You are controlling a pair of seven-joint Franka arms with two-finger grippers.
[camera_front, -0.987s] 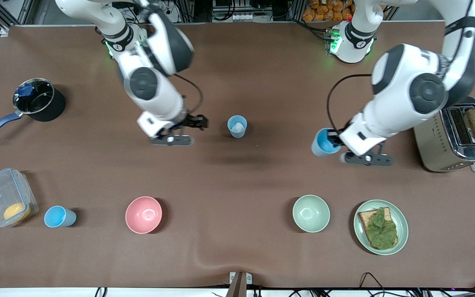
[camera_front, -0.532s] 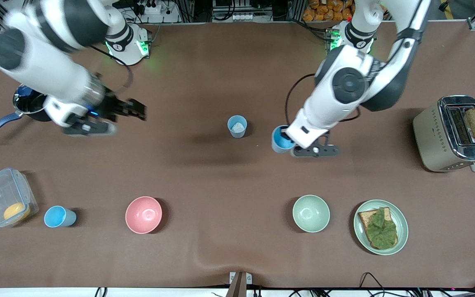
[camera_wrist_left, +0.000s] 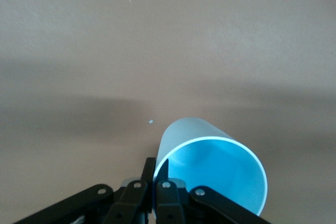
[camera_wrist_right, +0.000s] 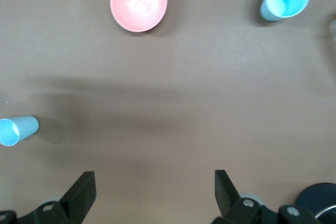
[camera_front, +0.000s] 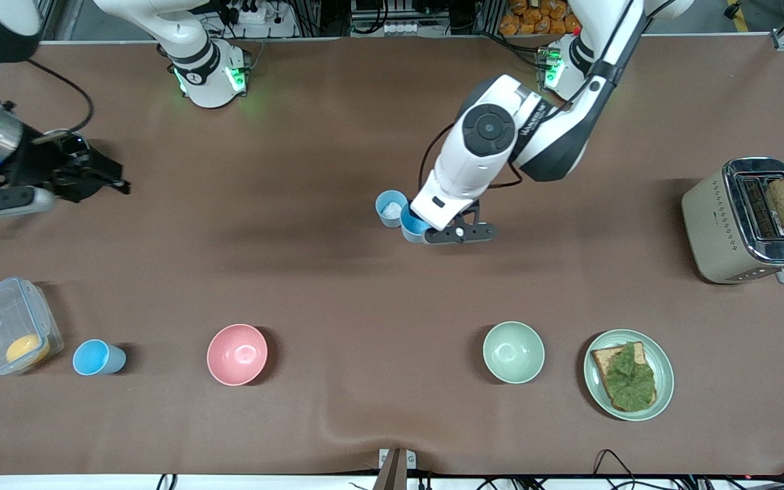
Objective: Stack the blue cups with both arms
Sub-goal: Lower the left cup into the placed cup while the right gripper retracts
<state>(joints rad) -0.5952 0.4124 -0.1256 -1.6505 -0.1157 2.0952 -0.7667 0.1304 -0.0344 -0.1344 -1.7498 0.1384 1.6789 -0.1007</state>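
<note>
While the right claw (camera_front: pixel 103 178) has swung away, fingers apart and empty, the left claw (camera_front: pixel 425 228) — clamped on the sky blue cup (camera_front: pixel 411 223) — has carried it right beside the pale blue cup (camera_front: pixel 390 207) — stacking looks imminent.

A sky-blue cup (camera_front: pixel 411 225) hangs tilted just beside an upright pale-blue cup (camera_front: pixel 390 207) at mid-table.

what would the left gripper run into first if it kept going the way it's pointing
Probably the pale blue cup standing mid-table. The left gripper, shut on the sky blue cup, points toward it, and the held cup's rim already looks beside it, though height above the table is unclear.
</note>
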